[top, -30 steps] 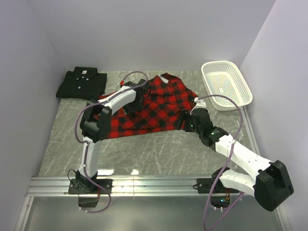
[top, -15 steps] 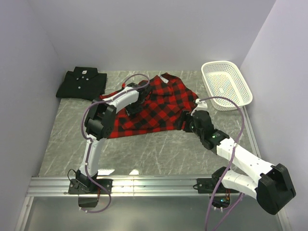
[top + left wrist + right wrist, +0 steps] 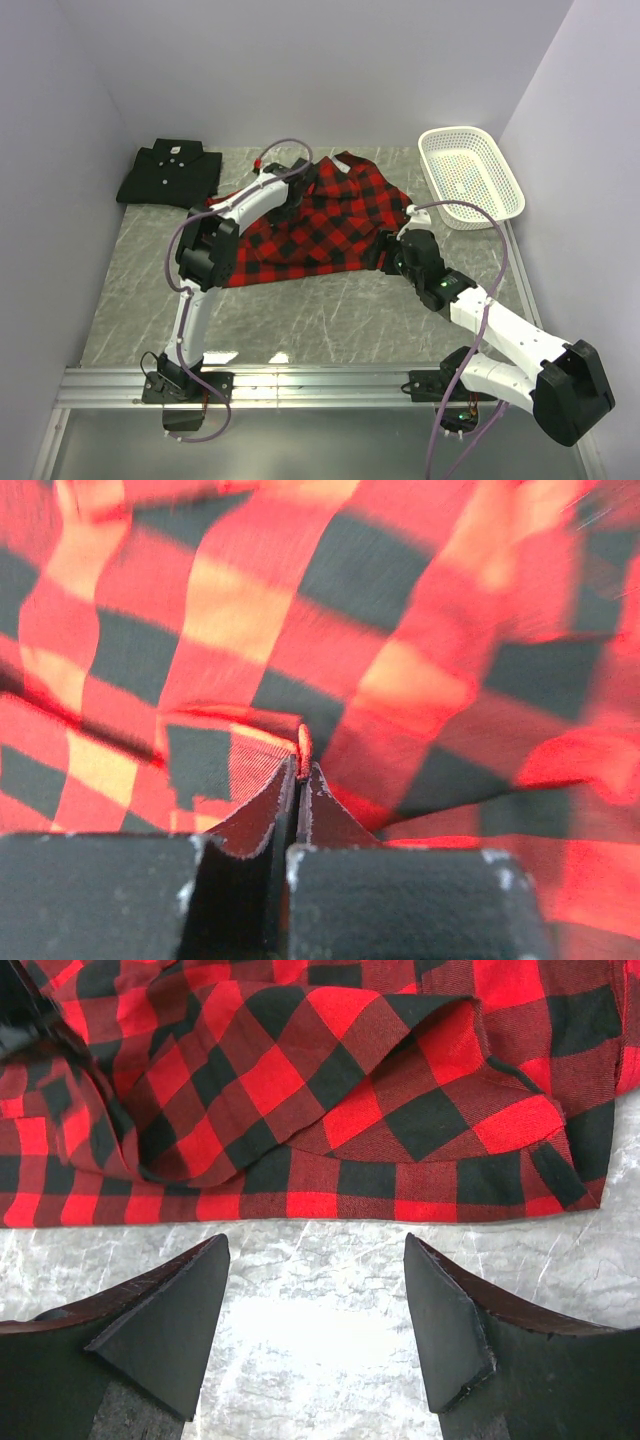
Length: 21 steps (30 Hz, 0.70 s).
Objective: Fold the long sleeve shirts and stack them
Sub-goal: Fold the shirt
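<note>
The red-and-black plaid long sleeve shirt [image 3: 320,225] lies rumpled across the middle of the table. The black collared shirt [image 3: 170,172] sits folded at the far left corner. My left gripper [image 3: 300,186] is down on the plaid's far part. In the left wrist view the left gripper [image 3: 302,765] is shut on a small raised fold of the plaid cloth [image 3: 400,630]. My right gripper [image 3: 386,251] hovers at the shirt's right near edge. Seen from the right wrist, the right gripper [image 3: 318,1260] stands open over bare table, just short of the plaid hem [image 3: 300,1205], holding nothing.
A white mesh basket [image 3: 510,195] stands at the far right corner. Grey marble tabletop [image 3: 330,310] shows between the shirt and the arm bases. Walls close in the left, back and right sides.
The left gripper has closed from open onto a pinch of plaid cloth and shifted slightly farther along the shirt. The right arm rose a little early on, then held still.
</note>
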Each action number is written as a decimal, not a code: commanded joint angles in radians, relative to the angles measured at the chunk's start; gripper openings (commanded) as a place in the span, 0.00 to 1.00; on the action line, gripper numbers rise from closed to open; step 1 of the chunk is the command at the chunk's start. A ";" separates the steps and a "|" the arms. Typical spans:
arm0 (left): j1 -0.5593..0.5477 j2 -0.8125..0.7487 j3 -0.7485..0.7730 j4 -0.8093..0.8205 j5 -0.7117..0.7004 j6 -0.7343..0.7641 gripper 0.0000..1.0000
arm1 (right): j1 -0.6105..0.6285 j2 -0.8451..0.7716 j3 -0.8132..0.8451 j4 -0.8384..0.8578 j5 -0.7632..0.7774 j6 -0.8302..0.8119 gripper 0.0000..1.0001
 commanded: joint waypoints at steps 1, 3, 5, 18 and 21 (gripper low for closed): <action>-0.004 -0.058 0.099 0.048 -0.084 0.067 0.01 | 0.007 -0.015 -0.008 0.043 0.029 -0.005 0.77; -0.003 -0.072 0.117 0.129 -0.095 0.125 0.00 | 0.007 -0.012 -0.011 0.042 0.031 -0.006 0.77; -0.004 -0.104 0.100 0.201 -0.102 0.201 0.00 | 0.006 -0.013 -0.011 0.043 0.032 -0.005 0.77; -0.004 -0.305 0.011 0.820 -0.003 0.585 0.00 | 0.001 0.011 -0.006 0.043 0.032 -0.005 0.77; -0.004 -0.359 -0.025 0.936 0.074 0.627 0.00 | -0.002 0.013 -0.011 0.043 0.029 -0.005 0.77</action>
